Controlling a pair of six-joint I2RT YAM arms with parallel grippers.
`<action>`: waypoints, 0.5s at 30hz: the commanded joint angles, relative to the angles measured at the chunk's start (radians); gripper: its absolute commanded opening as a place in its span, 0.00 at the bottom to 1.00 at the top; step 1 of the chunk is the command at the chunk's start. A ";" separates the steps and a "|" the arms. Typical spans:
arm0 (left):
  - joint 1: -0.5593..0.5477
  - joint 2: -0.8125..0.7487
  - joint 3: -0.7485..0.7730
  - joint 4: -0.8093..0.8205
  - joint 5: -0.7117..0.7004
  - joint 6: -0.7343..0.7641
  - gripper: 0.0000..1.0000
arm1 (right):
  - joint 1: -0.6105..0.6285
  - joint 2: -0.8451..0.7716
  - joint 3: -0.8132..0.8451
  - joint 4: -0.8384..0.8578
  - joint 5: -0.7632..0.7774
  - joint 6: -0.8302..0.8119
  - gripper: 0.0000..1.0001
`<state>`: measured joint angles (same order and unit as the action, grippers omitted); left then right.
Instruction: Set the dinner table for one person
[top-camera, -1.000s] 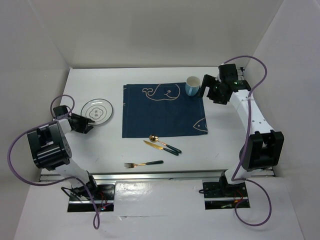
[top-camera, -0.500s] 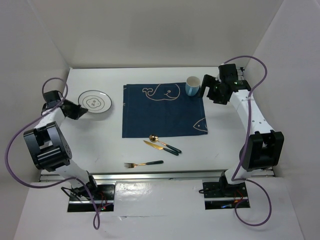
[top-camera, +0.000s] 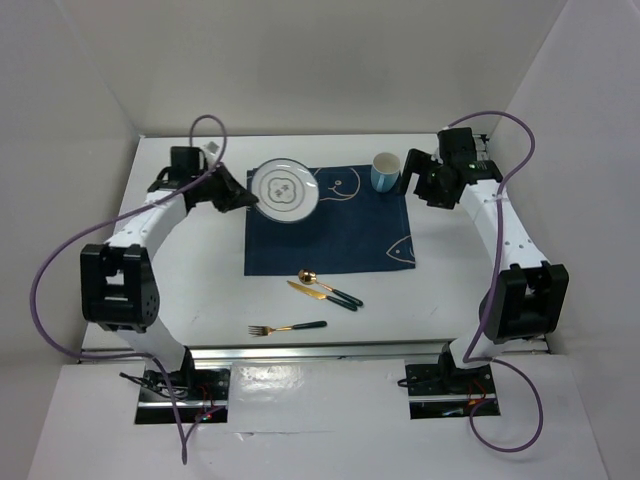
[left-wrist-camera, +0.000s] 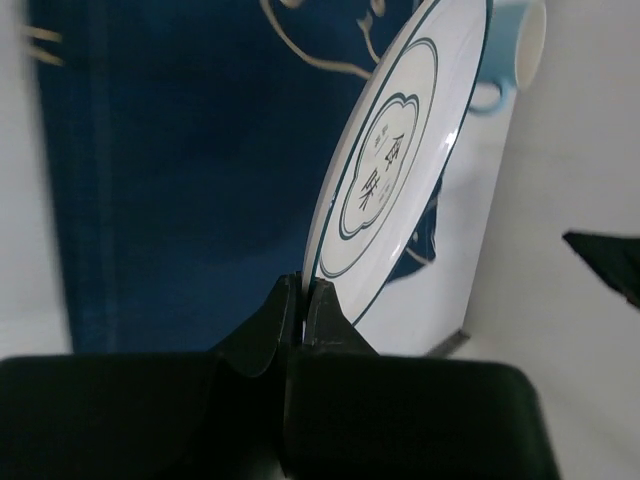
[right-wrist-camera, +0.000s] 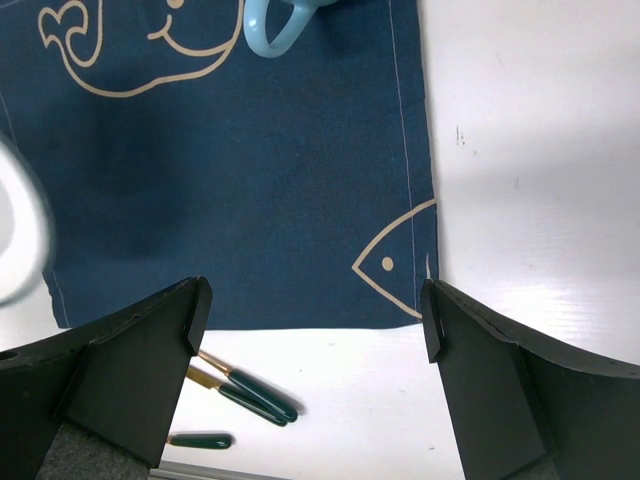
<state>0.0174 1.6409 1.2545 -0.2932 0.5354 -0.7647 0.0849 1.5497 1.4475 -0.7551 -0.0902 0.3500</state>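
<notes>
While the plate (top-camera: 285, 190) hangs tilted over the far left corner of the blue mat (top-camera: 330, 235), pinched at its rim between the left jaws, the setting looks about halfway laid. The mat lies flat in the middle of the white surface (top-camera: 200, 290), and the cup (top-camera: 385, 172) stands upright at the mat's far right corner, so those two pieces seem to be in place. The right jaws stand wide apart and hold nothing, just to the right of the cup and clear of it. The plate is not yet down: it appears to need carrying toward the middle of the mat, levelling and releasing. After that the cutlery is left to do, by my reading. The spoon (top-camera: 309, 277) and knife (top-camera: 302, 288) lie side by side on the bare surface just near of the mat's near edge, and the fork (top-camera: 287, 327) lies alone nearer again, apart from the mat. None of the three is where a place setting would want it, so each probably has to be picked up and laid alongside the plate
</notes>
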 joint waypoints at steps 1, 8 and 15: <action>-0.083 0.085 0.071 0.072 0.089 -0.040 0.00 | -0.005 -0.071 0.001 0.010 0.018 0.003 0.99; -0.227 0.316 0.224 0.111 0.098 -0.090 0.00 | -0.005 -0.105 -0.022 -0.018 0.049 -0.006 0.99; -0.273 0.479 0.328 0.083 0.052 -0.090 0.00 | -0.014 -0.125 -0.022 -0.038 0.070 -0.025 0.99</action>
<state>-0.2459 2.0872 1.5188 -0.2413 0.5777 -0.8410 0.0776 1.4742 1.4376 -0.7742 -0.0483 0.3454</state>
